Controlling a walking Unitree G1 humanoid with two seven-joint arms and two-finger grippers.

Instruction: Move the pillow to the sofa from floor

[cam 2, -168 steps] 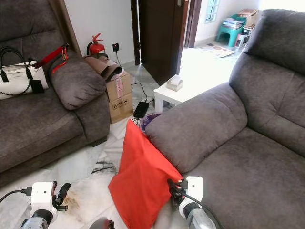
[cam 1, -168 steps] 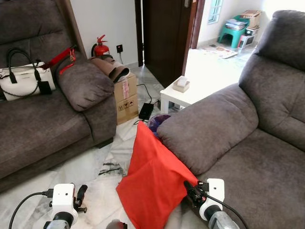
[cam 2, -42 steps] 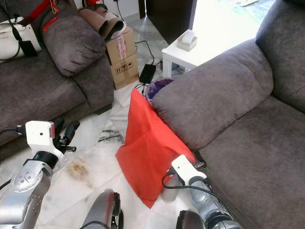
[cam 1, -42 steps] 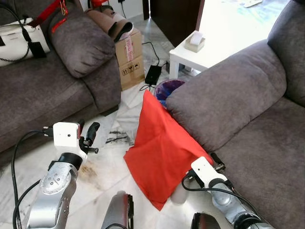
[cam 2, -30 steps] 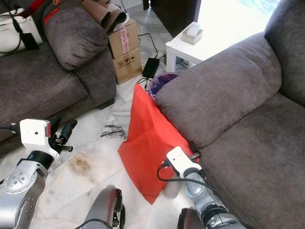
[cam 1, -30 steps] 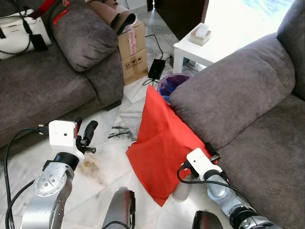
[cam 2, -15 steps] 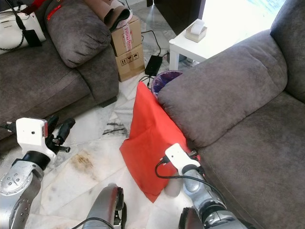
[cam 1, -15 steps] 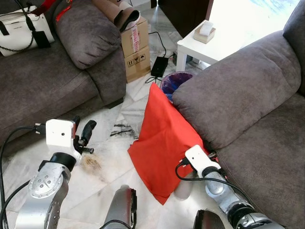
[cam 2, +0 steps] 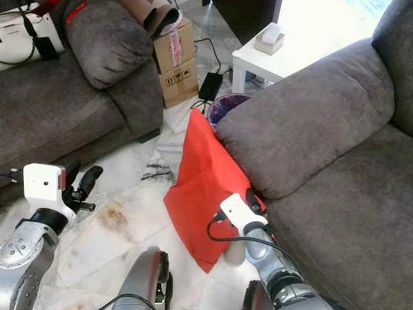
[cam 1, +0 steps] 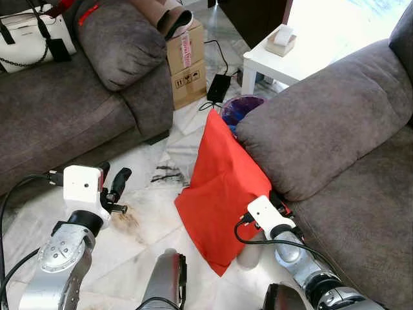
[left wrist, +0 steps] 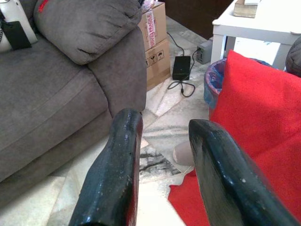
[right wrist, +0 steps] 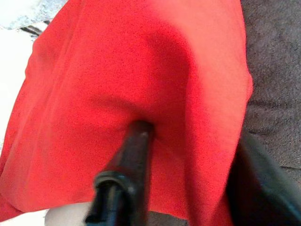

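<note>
Red, 1 pillow (cam 1: 222,187) between open right gripper (right wrist: 188,165) fingers, left gripper (left wrist: 162,174) fingers apart.

Left: bare marble floor (cam 1: 145,213) is lying open between the far sofa (cam 1: 58,123) and the red pillow (cam 1: 222,187) | Right: pillow is leaning against the near sofa's armrest (cam 1: 316,129), closing that side | Far: purple bin (cam 1: 239,106), cardboard box (cam 1: 187,61) and white table (cam 1: 284,61) are crowding the passage.
</note>
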